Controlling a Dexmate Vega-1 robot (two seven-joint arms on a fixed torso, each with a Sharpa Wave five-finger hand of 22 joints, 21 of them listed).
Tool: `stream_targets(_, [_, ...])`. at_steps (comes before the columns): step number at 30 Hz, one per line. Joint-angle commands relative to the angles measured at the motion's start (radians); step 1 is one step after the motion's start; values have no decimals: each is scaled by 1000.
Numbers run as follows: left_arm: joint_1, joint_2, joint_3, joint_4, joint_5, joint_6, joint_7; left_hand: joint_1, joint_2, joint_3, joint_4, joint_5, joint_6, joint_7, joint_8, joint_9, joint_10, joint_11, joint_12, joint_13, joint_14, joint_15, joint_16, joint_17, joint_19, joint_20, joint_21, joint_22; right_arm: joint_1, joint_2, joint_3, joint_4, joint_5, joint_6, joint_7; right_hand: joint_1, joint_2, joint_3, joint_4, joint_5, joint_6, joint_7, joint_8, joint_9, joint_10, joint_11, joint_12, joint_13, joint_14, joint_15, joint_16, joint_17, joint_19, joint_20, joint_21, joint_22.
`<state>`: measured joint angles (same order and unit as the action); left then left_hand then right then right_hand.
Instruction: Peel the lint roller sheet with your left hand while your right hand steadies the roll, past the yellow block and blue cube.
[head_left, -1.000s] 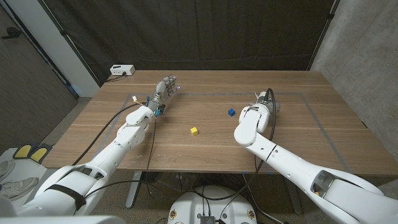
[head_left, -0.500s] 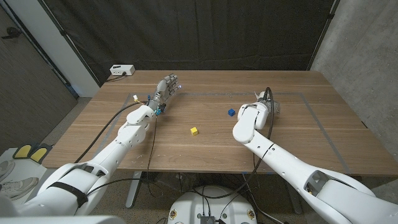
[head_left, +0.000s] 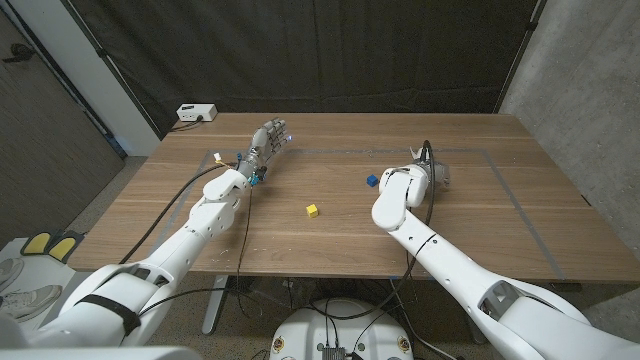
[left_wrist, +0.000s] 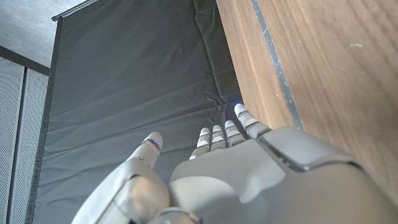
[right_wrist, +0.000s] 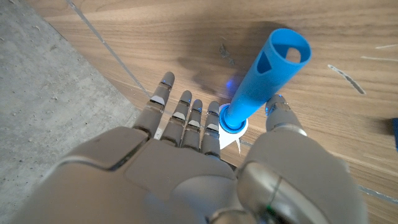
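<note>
Lint roller (right_wrist: 249, 87) stands right of the middle of the surface (head_left: 330, 240), our right hand (head_left: 428, 176) around its white roll. We judge it light; its sheet thin and sticky. Left hand (head_left: 268, 140) is spread, holding nothing.

lint roller (right_wrist: 261, 78): blue hollow tube handle with an oval cut-out near its open end, joined to a white roll; in the right wrist view the white roll sits between the fingers and thumb of the right hand (right_wrist: 205, 168), handle sticking out away from the palm over the wood; its sheet is too hidden to judge
yellow block (head_left: 312, 210): small, lying on the table near the middle, between the two arms
blue cube (head_left: 371, 181): small, on the table just beside the right hand, farther back than the yellow block and to its right, well apart from it
</note>
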<state>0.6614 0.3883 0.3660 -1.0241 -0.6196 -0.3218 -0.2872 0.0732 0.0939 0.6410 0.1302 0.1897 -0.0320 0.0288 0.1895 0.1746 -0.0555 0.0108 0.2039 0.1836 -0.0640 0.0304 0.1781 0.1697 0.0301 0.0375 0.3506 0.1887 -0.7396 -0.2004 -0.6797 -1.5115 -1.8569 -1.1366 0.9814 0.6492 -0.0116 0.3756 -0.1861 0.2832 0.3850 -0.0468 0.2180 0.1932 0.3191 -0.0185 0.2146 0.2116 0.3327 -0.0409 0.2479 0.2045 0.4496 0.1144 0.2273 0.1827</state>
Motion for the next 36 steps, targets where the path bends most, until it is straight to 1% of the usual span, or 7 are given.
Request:
stream_targets(1, [9,3,-4,-9,-6,-5,-5,0,36,-4,-1,5,8,5,-2,3,5,-1,4,5,2,3,4,3,4,8,-7,1,0,68,34,118,-59,42,-79,107,26,22,7,17,12,-23,-2,5,23,-16,5,5,34,-74,19,10,28,-29,9,3])
stream_targets(12, [-5,-2,1,6,-1,-5,-9,-3,35,-5,2,5,11,5,-1,3,6,-1,4,5,3,4,5,3,5,11,-7,1,23,96,52,185,-87,53,-83,435,154,79,-3,-8,27,-71,-4,5,51,-69,3,10,55,-138,55,42,71,-104,20,6])
stream_targets(18, [-16,-6,5,18,3,1,-10,-4,35,-6,3,5,11,2,-2,3,6,-1,3,5,4,3,5,3,6,12,-8,2,19,81,72,141,17,76,-93,317,93,-44,78,-65,1,-29,-18,6,46,-19,-3,13,53,-92,72,58,96,-36,26,4])
stream_targets(24, [-23,-8,8,26,4,5,-13,-4,36,-6,3,5,11,1,-2,3,5,1,3,5,3,3,4,3,7,12,-9,2,32,55,54,133,107,75,-117,236,63,-90,111,-60,-2,-19,-16,6,61,-4,3,14,61,-78,66,52,82,-15,15,4])
stream_targets(29, [-22,-5,9,19,4,12,-9,-2,36,-6,2,6,12,0,-2,3,5,2,2,5,3,5,3,2,8,13,-9,1,48,36,19,153,169,58,-172,270,107,-95,83,-23,91,-14,8,4,187,-13,62,34,259,-141,179,109,211,-95,69,16])
stream_targets(32, [-18,-2,9,10,5,19,-3,-1,37,-5,1,6,12,0,-3,3,4,3,2,5,3,6,3,2,7,14,-10,1,41,24,-3,146,225,42,-284,407,174,-97,28,-29,255,-21,24,10,399,-31,213,107,454,-173,399,323,270,-129,172,85])
stream_targets(36, [-15,1,9,1,5,26,-2,0,37,-5,-1,6,14,-6,-2,3,5,4,2,5,3,6,3,2,7,15,-11,1,22,-7,-28,114,316,39,-443,574,194,-72,22,-63,410,-23,31,33,506,-74,393,250,593,-182,592,585,321,-165,362,222])
